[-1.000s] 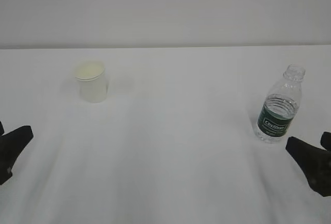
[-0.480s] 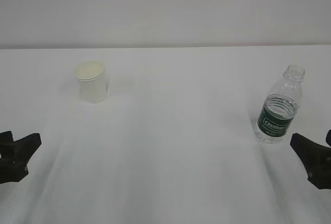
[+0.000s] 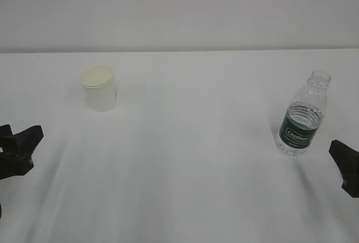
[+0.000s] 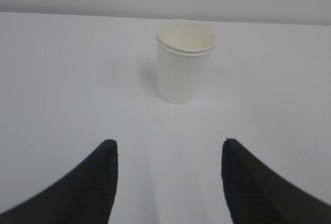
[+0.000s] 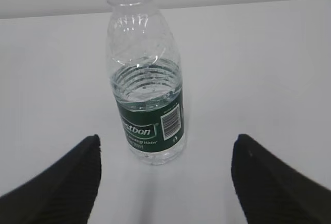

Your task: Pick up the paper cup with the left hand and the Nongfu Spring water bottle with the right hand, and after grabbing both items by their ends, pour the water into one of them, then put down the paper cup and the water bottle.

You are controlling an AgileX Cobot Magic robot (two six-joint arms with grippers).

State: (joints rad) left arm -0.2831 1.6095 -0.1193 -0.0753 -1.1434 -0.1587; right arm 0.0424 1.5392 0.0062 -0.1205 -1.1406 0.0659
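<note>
White bench (image 3: 190,159) under a blank pale wall carries both things upright and well apart. Toward the bench's left side stands the small tapered white paper cup (image 3: 99,88), straight ahead of the left tool (image 4: 168,154), whose black jaws are spread and empty. Near the right edge stands the clear ribbed uncapped water bottle (image 3: 303,115) with its dark green label, partly filled, just beyond the right tool (image 5: 165,154), likewise released and nearer its target.
</note>
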